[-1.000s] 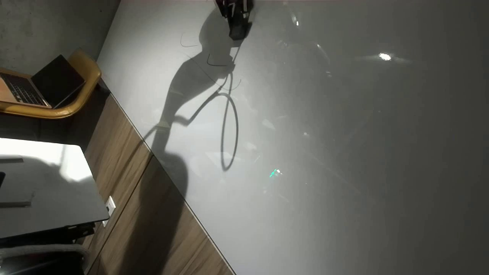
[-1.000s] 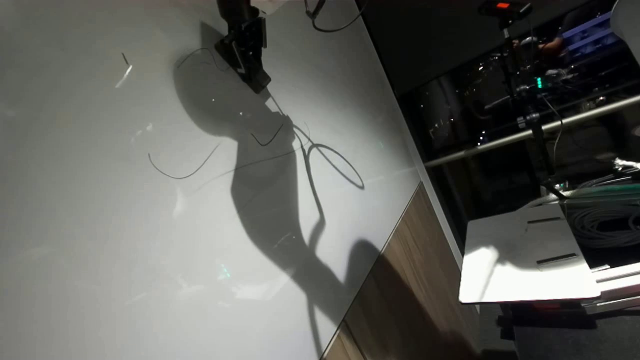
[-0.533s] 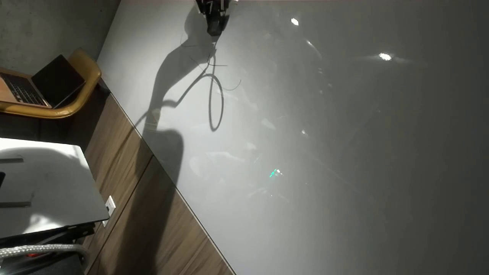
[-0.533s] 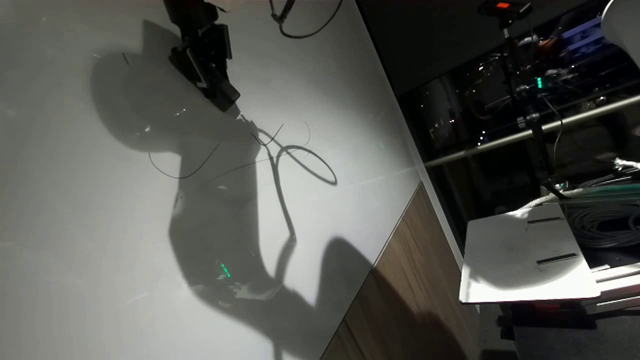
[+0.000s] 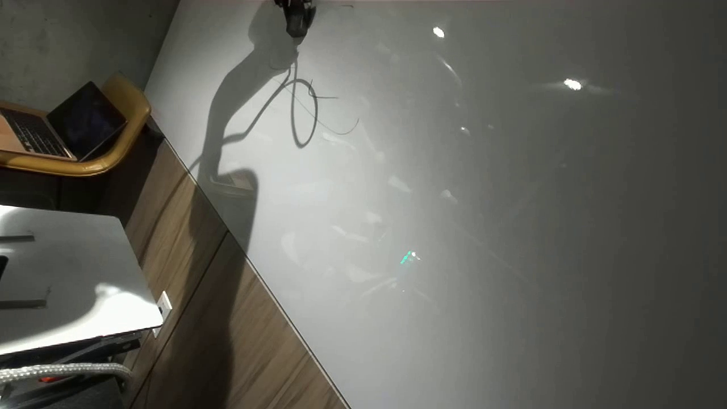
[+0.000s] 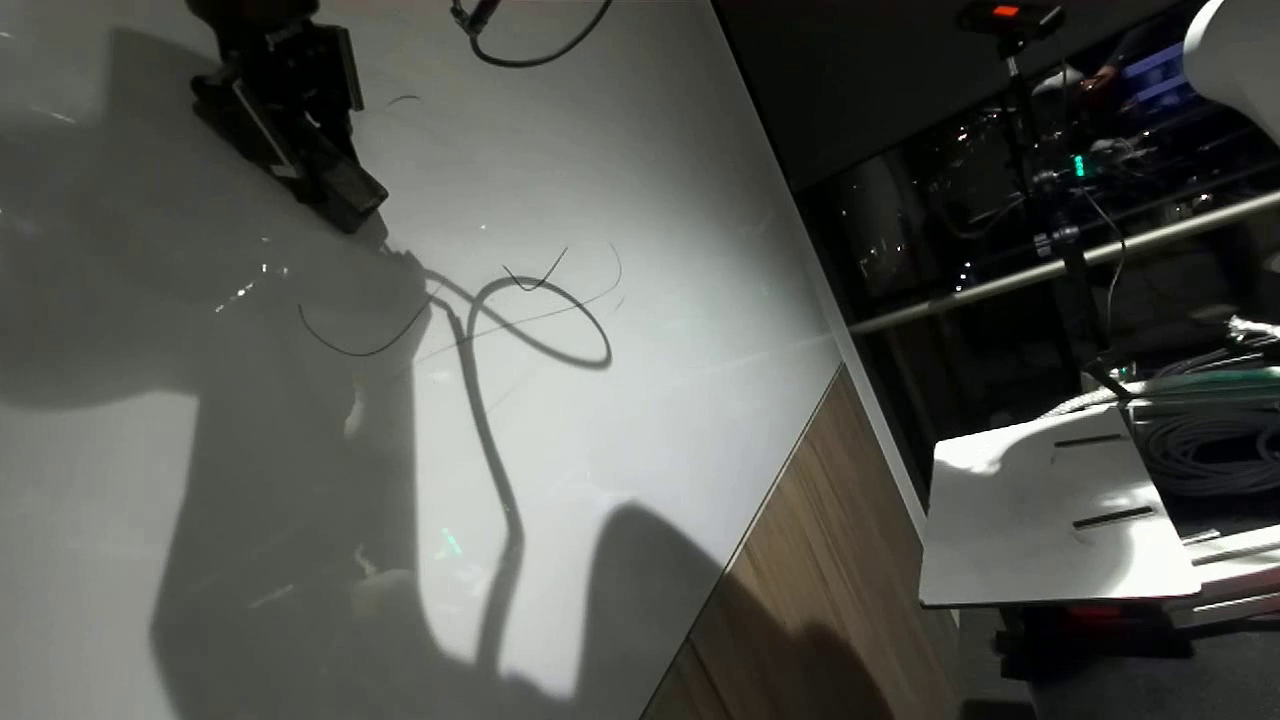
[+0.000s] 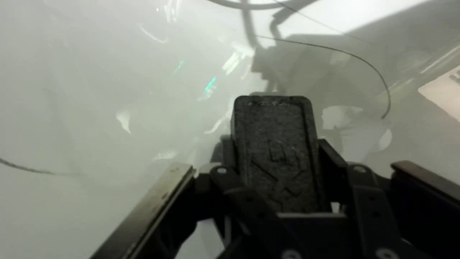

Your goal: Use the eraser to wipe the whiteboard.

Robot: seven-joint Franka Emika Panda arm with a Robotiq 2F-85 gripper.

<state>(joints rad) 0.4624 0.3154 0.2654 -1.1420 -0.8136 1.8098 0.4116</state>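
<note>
Eraser (image 7: 275, 136) in the grip, pen lines (image 7: 354, 55) on the whiteboard (image 5: 511, 295)

We see the gripper (image 7: 277, 158) with its jaws clenched on the eraser, a dark block, the fingers (image 7: 332, 162) against its two long sides. In the wrist view the block's far end juts past the fingertips; we cannot tell whether it touches the whiteboard. In an exterior view we find a short hooked line (image 6: 530, 289) and a wider arc (image 6: 352, 355) on the board, both apart from the eraser. A broad shadow (image 6: 300, 520) covers part of the board, and a thin looped shadow (image 6: 490, 443) crosses the hooked line. Wood panelling (image 5: 284, 346) runs along the board's edge, with a small white table (image 6: 1000, 560) near it in both exterior views. In an exterior view we also see a white socket (image 5: 164, 304) on the panelling and a laptop (image 5: 62, 128), its lid raised, on a yellow chair (image 5: 129, 102).
</note>
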